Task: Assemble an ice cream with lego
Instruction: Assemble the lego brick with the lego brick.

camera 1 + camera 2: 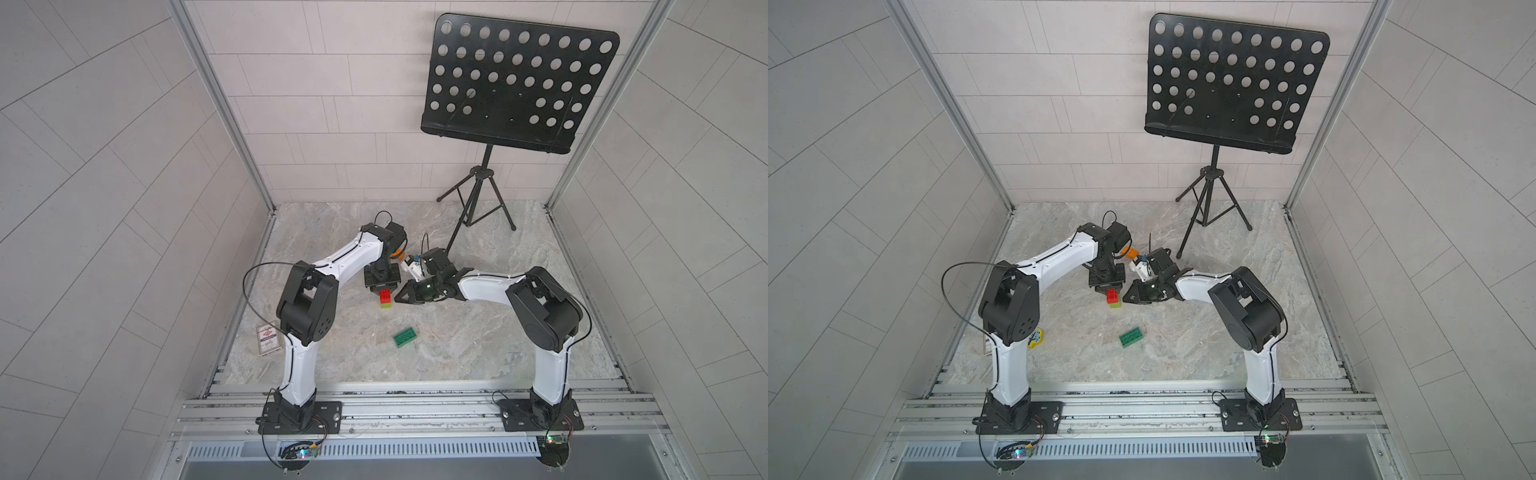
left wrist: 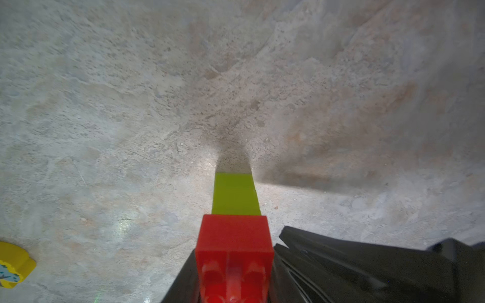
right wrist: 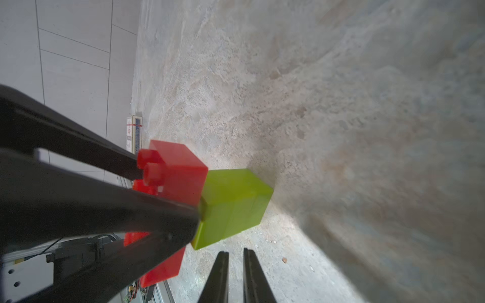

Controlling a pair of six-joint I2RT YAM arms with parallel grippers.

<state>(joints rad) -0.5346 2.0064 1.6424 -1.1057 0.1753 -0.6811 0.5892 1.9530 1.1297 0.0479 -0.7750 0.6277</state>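
Observation:
A red brick (image 1: 385, 296) sits on a lime-green stem (image 1: 386, 305) that stands on the marble table (image 1: 478, 332) at mid-table. My left gripper (image 1: 384, 289) comes from above and is shut on the red brick (image 2: 234, 236), one black finger on each side. In the right wrist view the red brick (image 3: 181, 168) overhangs the lime-green stem (image 3: 233, 204). My right gripper (image 3: 235, 251) is just right of the stem, fingers almost together with nothing between them. A dark green brick (image 1: 405, 336) lies flat nearer the front. An orange brick (image 1: 1131, 252) shows behind the left wrist.
A black music stand (image 1: 515, 83) stands at the back right, its tripod legs reaching the table. A card box (image 1: 268, 338) and a flat yellow piece (image 1: 1036, 336) lie near the left arm's elbow. Aluminium rails (image 1: 415, 399) run along the front edge.

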